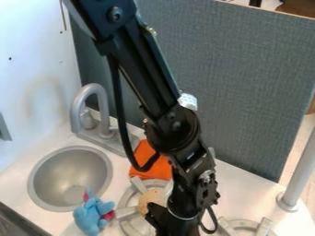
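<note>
Tan, rounded item (149,201) on the near-center burner (125,199), partly behind the black gripper (177,222) low in view. Pincer state: cannot tell whether spread or pressed together; contact with the item also unclear. Orange cloth (142,159) just behind the burner, partly hidden by the arm. Blue plush toy (91,215), pink patches, between the burner and round metal sink (71,173). Gray faucet (102,110) behind sink. Second burner (246,225) at bottom right.
</note>
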You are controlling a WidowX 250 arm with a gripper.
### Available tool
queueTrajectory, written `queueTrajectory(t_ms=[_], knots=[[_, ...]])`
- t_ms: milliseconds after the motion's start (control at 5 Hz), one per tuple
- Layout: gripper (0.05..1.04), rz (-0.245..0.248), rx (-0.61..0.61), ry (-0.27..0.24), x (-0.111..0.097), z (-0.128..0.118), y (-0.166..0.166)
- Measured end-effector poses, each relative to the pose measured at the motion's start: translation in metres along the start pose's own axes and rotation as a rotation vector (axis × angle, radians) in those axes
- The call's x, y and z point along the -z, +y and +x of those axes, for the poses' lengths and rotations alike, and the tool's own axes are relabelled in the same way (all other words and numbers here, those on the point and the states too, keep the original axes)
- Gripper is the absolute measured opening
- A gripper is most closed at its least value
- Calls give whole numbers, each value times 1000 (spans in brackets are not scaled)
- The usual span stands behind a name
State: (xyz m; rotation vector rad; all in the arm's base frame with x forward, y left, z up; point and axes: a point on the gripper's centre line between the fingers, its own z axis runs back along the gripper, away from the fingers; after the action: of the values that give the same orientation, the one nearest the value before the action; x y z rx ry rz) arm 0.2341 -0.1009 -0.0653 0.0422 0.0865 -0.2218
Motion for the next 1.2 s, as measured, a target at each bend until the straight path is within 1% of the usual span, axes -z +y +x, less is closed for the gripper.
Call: queueTrajectory(t_ms=[200, 400, 600, 800, 1000, 1200], knots=[[139, -18, -11, -37, -10, 4, -2], [114, -59, -5, -116, -34, 14, -13], [112, -99, 34, -172, -55, 26, -31], [112, -106, 112, -280, -82, 56, -59], [112, -94, 187, -315, -81, 69, -76], [112, -36, 223, -296, -73, 78, -77]])
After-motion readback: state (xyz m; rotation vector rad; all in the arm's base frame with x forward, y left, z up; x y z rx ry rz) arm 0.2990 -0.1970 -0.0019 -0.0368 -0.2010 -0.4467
